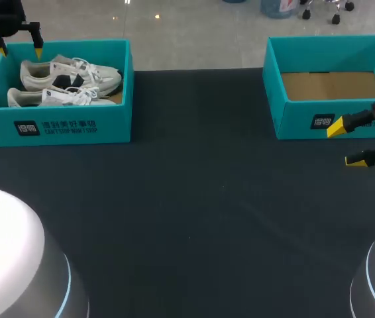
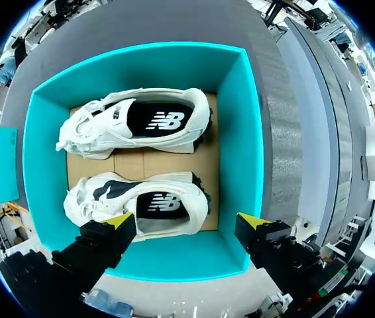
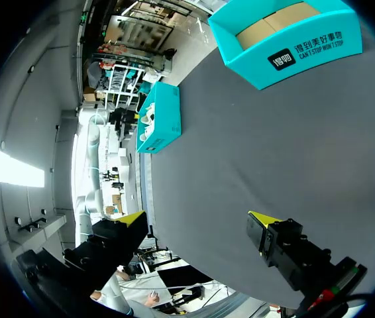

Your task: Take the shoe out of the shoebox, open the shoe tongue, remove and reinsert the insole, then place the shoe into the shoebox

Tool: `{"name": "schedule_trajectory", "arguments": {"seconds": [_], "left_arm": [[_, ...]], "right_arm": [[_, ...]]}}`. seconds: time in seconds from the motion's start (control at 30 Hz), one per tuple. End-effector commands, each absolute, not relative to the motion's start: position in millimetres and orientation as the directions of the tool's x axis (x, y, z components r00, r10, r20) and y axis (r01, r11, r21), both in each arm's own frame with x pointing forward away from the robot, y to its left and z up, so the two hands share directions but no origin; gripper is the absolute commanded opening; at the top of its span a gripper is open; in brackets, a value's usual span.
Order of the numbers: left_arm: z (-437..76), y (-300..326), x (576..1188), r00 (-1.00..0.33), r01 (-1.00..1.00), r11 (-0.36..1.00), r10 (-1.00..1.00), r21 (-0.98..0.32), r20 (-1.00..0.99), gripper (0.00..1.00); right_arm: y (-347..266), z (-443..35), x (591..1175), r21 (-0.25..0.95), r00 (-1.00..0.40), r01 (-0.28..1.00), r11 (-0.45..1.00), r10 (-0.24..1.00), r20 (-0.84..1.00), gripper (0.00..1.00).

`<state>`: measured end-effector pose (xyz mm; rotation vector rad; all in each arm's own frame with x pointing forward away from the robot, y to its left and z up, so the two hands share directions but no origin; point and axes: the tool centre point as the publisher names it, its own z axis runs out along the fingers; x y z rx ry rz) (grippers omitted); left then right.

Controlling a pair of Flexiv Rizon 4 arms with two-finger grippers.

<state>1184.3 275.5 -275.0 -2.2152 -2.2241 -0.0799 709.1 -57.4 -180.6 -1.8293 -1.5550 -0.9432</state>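
A teal cardboard shoebox [image 1: 55, 126] [image 2: 240, 132] stands on the dark grey cloth-covered desk [image 1: 207, 212]. It holds two white lace-up sneakers with black side patches, lying side by side on the brown cardboard floor. The left tool [image 1: 19, 48] [image 2: 186, 222] hangs above one wall of the box, its yellow-tipped fingers spread wide and gripping nothing. One sneaker [image 1: 71, 74] [image 2: 141, 202] lies just ahead of the tool and below it; the other sneaker [image 1: 61, 98] [image 2: 134, 122] lies beyond the first. The right tool [image 1: 346, 144] [image 3: 198, 217] is also open and empty, over bare desk. A second teal cardboard box [image 1: 307, 122] [image 3: 287, 56] with a bare brown floor stands ahead of the right tool.
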Motion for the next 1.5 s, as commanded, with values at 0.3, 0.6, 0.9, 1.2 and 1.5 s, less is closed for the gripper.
{"name": "schedule_trajectory", "arguments": {"seconds": [0.3,0.6,0.9,1.2,1.5], "left_arm": [[-266.7,273.1,1166.2,-0.006,0.998,0.004,0.999,0.06,0.044,1.0],[-262.5,266.5,1124.3,0.039,0.995,-0.043,0.998,0.093,0.044,1.0],[-260.2,266.9,1088.6,0.054,0.996,-0.056,0.998,0.075,0.03,1.0],[-265.7,266.3,1066.3,0.013,1.0,-0.013,1.0,0.02,0.028,1.0],[-279.8,267.0,1062.4,-0.02,1.0,0.019,0.999,0.011,0.044,1.0]], "right_arm": [[-57.3,-181.1,709.0,0.028,0.083,0.984,-0.176,0.595,0.799,1.0],[-57.3,-181.1,709.0,0.028,0.083,0.984,-0.176,0.595,0.799,1.0],[-57.3,-181.1,709.0,0.028,0.083,0.984,-0.176,0.595,0.799,1.0],[-57.3,-181.1,709.0,0.028,0.083,0.984,-0.176,0.595,0.799,1.0],[-57.3,-181.1,709.0,0.028,0.083,0.984,-0.176,0.595,0.799,1.0]]}}
